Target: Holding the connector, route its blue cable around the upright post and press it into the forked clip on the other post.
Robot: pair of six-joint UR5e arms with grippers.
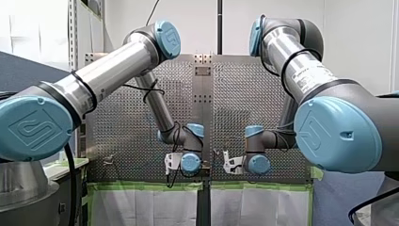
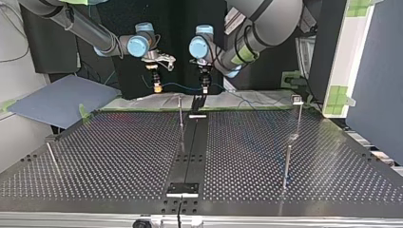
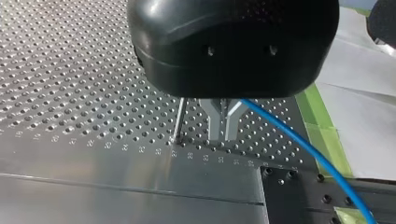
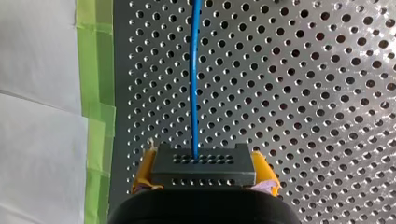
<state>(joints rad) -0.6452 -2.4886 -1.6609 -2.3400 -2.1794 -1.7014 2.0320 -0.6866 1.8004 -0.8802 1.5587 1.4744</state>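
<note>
- My right gripper [image 4: 204, 179] is clamping the connector [image 4: 203, 163] between its yellow pads, with the blue cable [image 4: 193, 70] running straight ahead of it.
- My left gripper [image 3: 221, 133] is holding its metal fingers together around that cable, just beside the upright post [image 3: 179, 119].
- Routing looks to be only starting — the cable is not yet wrapping the post.
- The next move is calling for carrying the connector round the post under tension, toward the forked clip [image 2: 297, 99] at the top view's right.
</note>
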